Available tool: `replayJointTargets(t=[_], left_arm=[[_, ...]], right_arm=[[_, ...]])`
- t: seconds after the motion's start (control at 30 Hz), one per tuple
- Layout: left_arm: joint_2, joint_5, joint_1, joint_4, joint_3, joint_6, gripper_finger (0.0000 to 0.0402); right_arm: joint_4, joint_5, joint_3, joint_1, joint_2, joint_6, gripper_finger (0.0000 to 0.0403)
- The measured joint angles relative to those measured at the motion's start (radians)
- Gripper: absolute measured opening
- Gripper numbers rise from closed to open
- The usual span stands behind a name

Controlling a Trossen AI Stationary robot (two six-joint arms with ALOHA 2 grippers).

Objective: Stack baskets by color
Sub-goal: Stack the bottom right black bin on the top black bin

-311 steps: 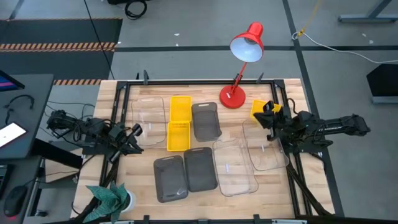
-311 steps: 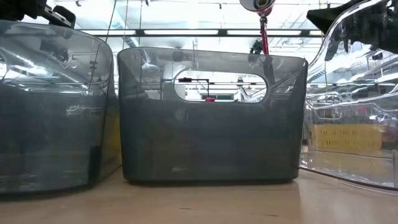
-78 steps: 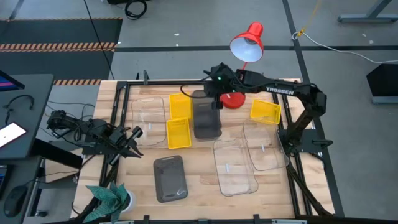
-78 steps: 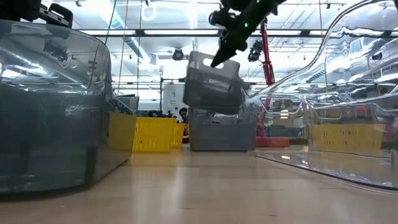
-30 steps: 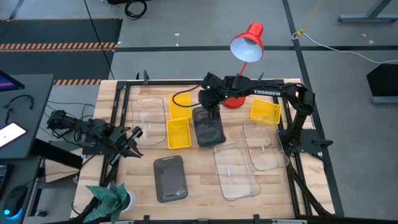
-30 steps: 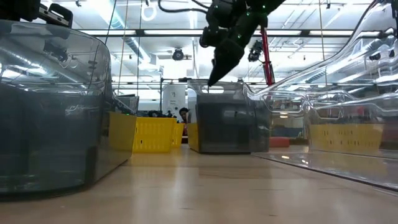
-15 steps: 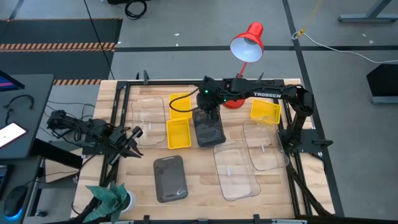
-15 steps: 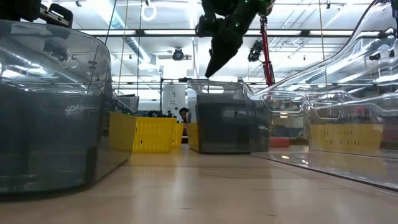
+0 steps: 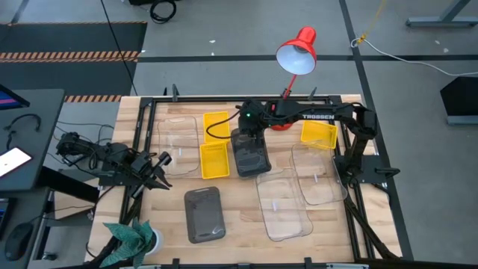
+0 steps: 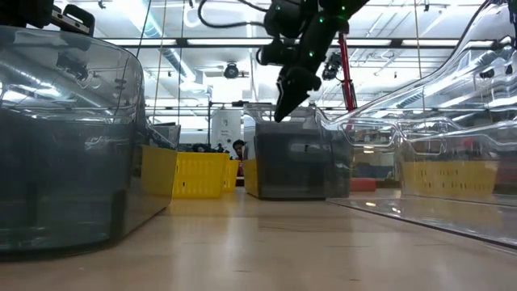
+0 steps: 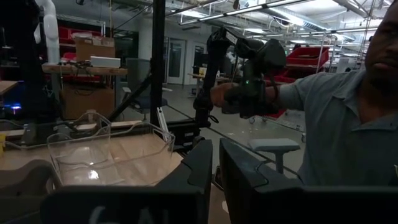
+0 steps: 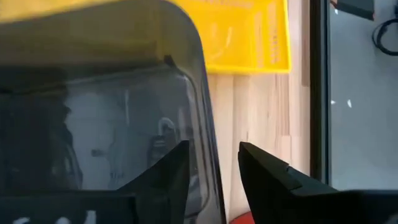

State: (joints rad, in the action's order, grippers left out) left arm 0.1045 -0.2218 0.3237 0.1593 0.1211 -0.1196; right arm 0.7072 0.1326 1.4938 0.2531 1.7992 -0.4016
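A stack of dark-grey baskets (image 9: 250, 155) stands mid-table, also showing in the low view (image 10: 295, 166). My right gripper (image 9: 249, 131) hangs open over the stack's far end, pointing steeply down. In the right wrist view one finger (image 12: 168, 174) stands inside the top basket's far wall (image 12: 208, 168) and the other finger (image 12: 267, 177) outside it, with bare wood between. Another dark-grey basket (image 9: 204, 213) sits alone near the front. Yellow baskets (image 9: 216, 125) (image 9: 214, 161) (image 9: 320, 134) lie apart. My left gripper (image 9: 160, 163) waits shut at the table's left edge.
Clear baskets lie at the far left (image 9: 179, 134) and at the right (image 9: 282, 200) (image 9: 317, 175). A red desk lamp (image 9: 291, 75) stands at the far edge behind my right arm. A person (image 11: 360, 124) shows beyond the table in the left wrist view.
My right gripper has moved in from the table's right side and come down to the far end of the dark-grey stack. The stack has stayed where it was.
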Motion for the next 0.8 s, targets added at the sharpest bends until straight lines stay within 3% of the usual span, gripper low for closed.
replayJointTargets(t=[0.13,0.37,0.5,0.8], left_arm=[[0.000,0.000,0.000,0.000,0.000,0.000,0.0034],[0.000,0.000,0.000,0.000,0.000,0.000,0.0032],[0.000,0.000,0.000,0.000,0.000,0.000,0.0038],[0.000,0.000,0.000,0.000,0.000,0.000,0.0030]], right_arm=[[-0.016,-0.030,0.000,-0.001,0.000,-0.001,0.0111],[-0.003,-0.089,0.001,0.017,0.000,0.008,0.0011],[0.016,-0.100,0.030,0.021,0.000,0.035,0.0013],[0.060,-0.254,0.056,0.070,-0.001,0.074,0.0004]])
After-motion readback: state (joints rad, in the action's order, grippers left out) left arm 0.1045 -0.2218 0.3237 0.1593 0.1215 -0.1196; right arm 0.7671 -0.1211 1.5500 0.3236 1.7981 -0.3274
